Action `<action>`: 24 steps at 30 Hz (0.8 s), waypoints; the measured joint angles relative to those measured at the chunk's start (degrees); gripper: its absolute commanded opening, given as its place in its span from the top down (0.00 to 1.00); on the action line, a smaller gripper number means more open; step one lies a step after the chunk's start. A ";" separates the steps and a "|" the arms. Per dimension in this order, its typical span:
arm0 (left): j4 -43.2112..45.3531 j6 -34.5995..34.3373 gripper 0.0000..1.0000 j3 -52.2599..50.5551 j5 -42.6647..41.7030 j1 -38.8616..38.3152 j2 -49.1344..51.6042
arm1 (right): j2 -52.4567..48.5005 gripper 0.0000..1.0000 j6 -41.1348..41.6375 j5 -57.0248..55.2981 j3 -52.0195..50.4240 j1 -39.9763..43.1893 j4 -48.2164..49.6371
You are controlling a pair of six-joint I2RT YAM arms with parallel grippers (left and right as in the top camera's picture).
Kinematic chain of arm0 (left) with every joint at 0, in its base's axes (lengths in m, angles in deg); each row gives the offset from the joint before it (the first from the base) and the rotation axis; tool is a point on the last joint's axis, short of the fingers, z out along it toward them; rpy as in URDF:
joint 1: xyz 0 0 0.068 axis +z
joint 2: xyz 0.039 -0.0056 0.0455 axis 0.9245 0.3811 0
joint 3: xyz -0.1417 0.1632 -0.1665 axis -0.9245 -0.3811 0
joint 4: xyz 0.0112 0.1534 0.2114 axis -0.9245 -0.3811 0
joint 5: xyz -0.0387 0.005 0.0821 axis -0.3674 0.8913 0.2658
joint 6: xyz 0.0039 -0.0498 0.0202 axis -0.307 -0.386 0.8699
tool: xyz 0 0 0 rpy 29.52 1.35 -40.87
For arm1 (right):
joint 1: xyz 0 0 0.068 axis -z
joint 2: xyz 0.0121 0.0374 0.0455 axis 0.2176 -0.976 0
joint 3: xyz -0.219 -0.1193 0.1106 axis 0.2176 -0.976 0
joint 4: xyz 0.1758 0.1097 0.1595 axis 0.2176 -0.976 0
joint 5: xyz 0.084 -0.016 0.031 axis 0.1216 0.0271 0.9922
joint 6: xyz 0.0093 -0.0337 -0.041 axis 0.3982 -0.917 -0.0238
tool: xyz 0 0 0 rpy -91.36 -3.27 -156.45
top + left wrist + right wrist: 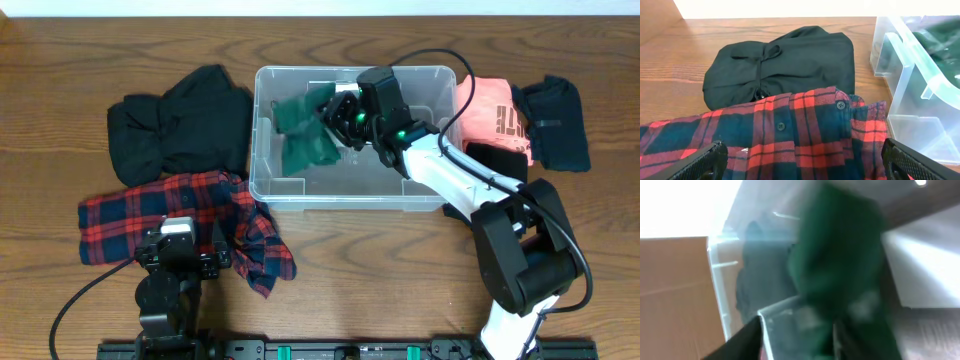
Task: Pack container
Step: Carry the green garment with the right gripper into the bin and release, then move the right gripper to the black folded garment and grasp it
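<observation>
The container is a clear plastic bin at the table's centre; its corner also shows in the left wrist view. A green garment lies in its left half. My right gripper is inside the bin above it, opening to let go of a fold of the green garment; that view is blurred. My left gripper is open and empty, low over a red plaid shirt left of the bin.
A black garment lies behind the plaid shirt. Right of the bin lie a coral shirt, a dark navy garment and another black piece.
</observation>
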 measured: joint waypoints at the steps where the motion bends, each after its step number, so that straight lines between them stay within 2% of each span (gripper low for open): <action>1: 0.00 0.00 0.02 0.00 0.00 0.00 0.00 | 0.09 0.43 -1.95 0.15 0.00 0.22 -0.81; 5: 0.04 0.00 0.02 0.00 0.00 -0.02 0.00 | 2.40 0.42 -10.64 0.59 -0.04 3.72 -7.91; 9: 0.02 0.00 0.02 0.00 0.00 0.00 0.00 | 10.10 0.41 -18.29 0.70 -0.11 11.72 -17.00; 12: 0.04 0.00 0.02 0.00 0.00 0.00 0.00 | 18.91 0.30 -24.39 0.48 0.00 20.04 -24.55; 18: 0.02 0.00 0.02 0.00 0.00 0.00 0.00 | 30.67 0.01 -35.82 -0.13 0.57 37.16 -40.41; 21: 0.02 0.00 0.02 0.00 0.00 0.00 0.00 | 30.25 0.01 -40.76 -2.03 0.35 45.40 -44.81; 24: 0.00 0.00 0.02 0.00 0.00 -0.02 0.00 | 26.93 0.01 -44.37 -4.07 -0.59 52.39 -44.89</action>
